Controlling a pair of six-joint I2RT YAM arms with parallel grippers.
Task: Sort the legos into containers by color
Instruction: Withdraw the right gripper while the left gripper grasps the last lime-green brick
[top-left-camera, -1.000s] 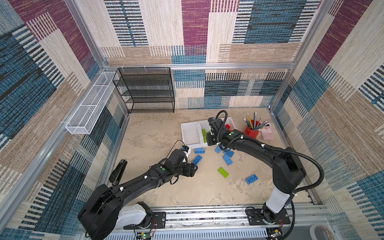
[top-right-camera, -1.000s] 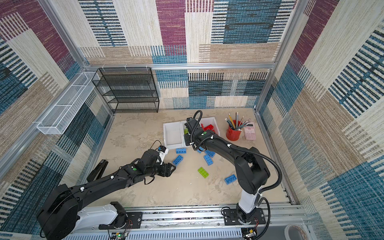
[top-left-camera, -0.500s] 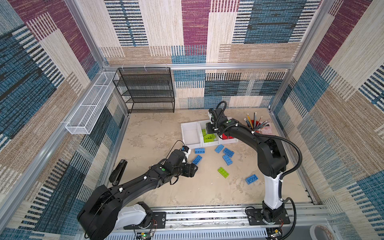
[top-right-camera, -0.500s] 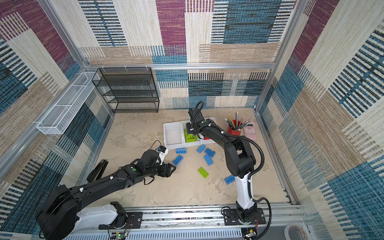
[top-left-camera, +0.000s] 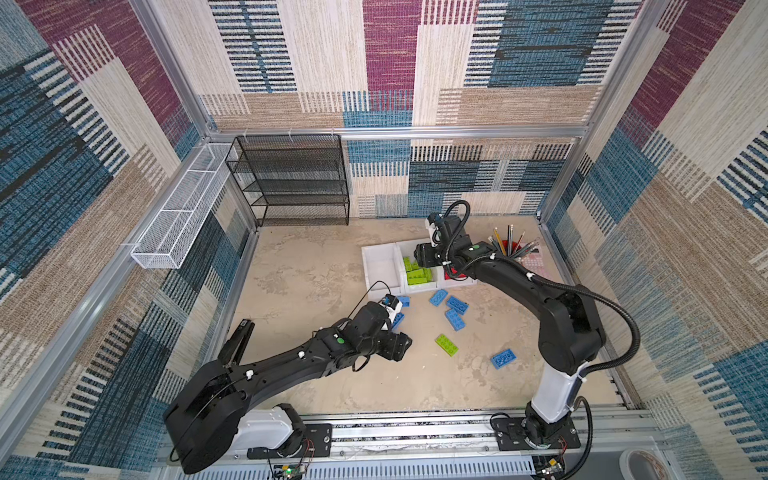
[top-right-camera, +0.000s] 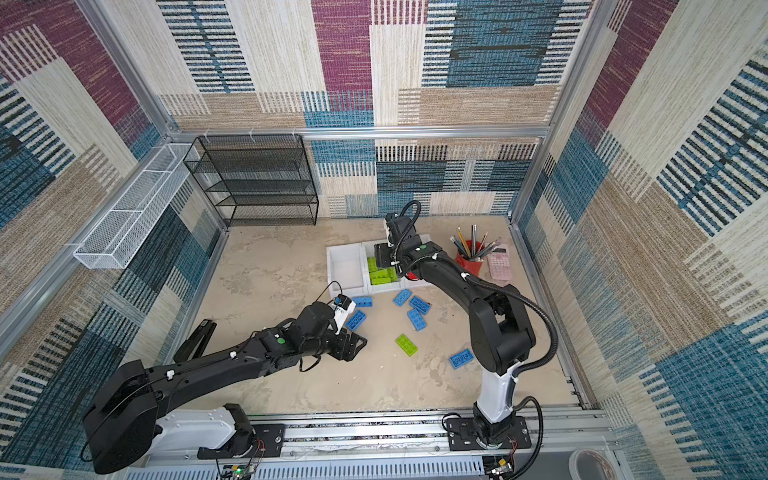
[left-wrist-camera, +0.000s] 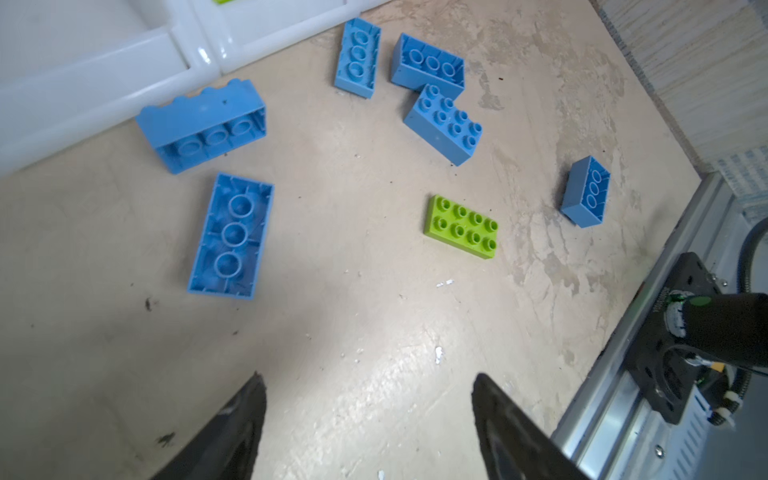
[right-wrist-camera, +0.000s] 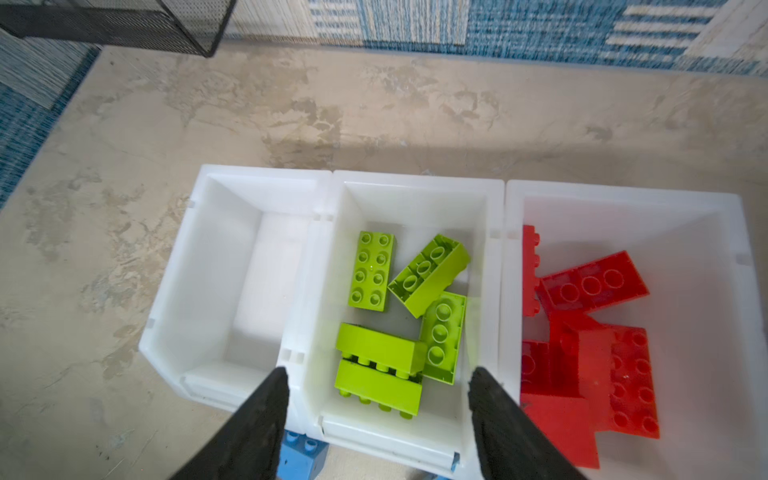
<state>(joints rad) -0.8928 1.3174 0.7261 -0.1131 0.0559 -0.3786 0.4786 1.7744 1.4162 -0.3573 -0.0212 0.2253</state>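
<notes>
Risk: blue legos (left-wrist-camera: 230, 235) crowd middle of bench (top-left-camera: 307, 266); left gripper (left-wrist-camera: 368, 378), wide and empty beside them, could nudge neighbours; right gripper (right-wrist-camera: 380, 372), wide, empty, over green-filled middle container (right-wrist-camera: 415, 183) near far edge.

Bare across the tabletop (top-left-camera: 299, 270) left of the containers (top-left-camera: 376, 248), back to the black mesh shelf (top-left-camera: 291, 183); cluttered in front of the bins by six light blue bricks (left-wrist-camera: 230, 235) and one green brick (left-wrist-camera: 460, 226), tight among the three clustered together, roomier around the green one; open from above into the left bin (right-wrist-camera: 216, 270); barred over the middle bin (right-wrist-camera: 415, 199) by the right gripper (right-wrist-camera: 379, 370); squeezed at the back right by the pencil cup (top-right-camera: 469, 264) and what looks like a pink calculator (top-right-camera: 498, 266); crossed at the front left by the left arm (top-left-camera: 270, 370).
</notes>
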